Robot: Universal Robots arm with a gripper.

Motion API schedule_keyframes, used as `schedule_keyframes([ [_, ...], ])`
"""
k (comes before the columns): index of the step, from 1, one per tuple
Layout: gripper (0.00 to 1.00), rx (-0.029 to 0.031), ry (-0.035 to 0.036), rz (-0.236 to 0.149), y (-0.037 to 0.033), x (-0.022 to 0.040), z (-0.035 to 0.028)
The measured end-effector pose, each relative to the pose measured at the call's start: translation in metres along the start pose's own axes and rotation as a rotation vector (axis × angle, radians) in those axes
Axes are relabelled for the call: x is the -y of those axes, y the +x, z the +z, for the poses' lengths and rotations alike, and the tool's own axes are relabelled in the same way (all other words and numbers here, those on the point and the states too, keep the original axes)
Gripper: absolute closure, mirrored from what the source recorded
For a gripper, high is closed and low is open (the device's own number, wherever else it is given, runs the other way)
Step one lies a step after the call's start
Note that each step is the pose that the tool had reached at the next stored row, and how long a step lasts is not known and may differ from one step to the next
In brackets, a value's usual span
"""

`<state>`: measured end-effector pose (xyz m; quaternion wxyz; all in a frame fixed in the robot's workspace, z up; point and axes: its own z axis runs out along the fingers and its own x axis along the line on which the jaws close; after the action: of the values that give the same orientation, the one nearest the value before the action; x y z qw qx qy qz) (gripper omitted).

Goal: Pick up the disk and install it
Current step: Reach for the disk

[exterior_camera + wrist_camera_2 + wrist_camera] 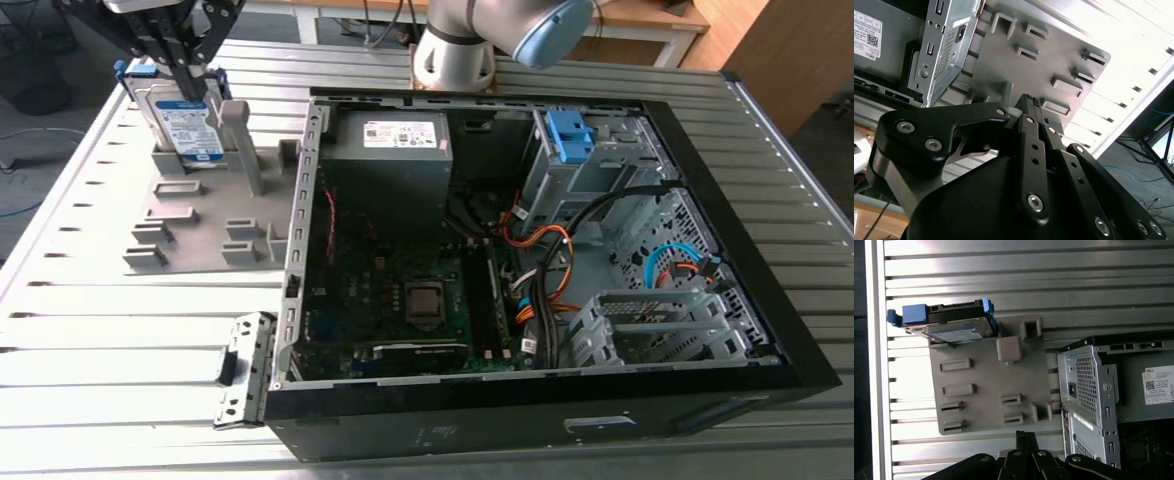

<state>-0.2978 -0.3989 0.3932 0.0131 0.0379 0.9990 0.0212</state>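
We are poising the gripper (1026, 436), fingers seemingly pressed together, clear of the disk (956, 332) standing edgewise in the grey fixture (989, 390), judging that spreading them squarely astride it is essential.

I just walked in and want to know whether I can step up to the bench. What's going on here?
A robot arm's end effector hangs above the grey holder plate, shut and holding nothing. The disk, a hard drive in a blue bracket, stands on edge in a slot of that plate, not yet picked up. Beside the plate, towards the exterior view's right, the open computer case lies on the slatted metal table. The disk is not yet installed in it.
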Motion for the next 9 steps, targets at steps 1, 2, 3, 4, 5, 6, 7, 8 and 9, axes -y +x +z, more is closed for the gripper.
schedule_keyframes([
  [1,0.89,0.0,0.0,0.0,0.0006,0.0,0.0],
  [2,0.89,-0.0001,0.0,0.0,0.0012,0.0001,-0.0001],
  [3,0.89,-0.0001,0.0,0.0,0.0019,0.0001,-0.0001],
  [4,0.89,-0.0001,0.0001,0.0,0.0027,0.0002,-0.0001],
  [5,0.89,0.0,0.0,0.0,0.0034,0.0003,0.0],
  [6,0.89,0.0,0.0,0.0,0.0041,0.0003,0.0001],
  [7,0.89,0.0001,0.0,0.0,0.0047,0.0004,0.0003],
  [8,0.89,0.0001,-0.0001,0.0,0.0054,0.0004,0.0006],
  [9,0.89,0.0001,-0.0001,0.0,0.0063,0.0005,0.0013],
])
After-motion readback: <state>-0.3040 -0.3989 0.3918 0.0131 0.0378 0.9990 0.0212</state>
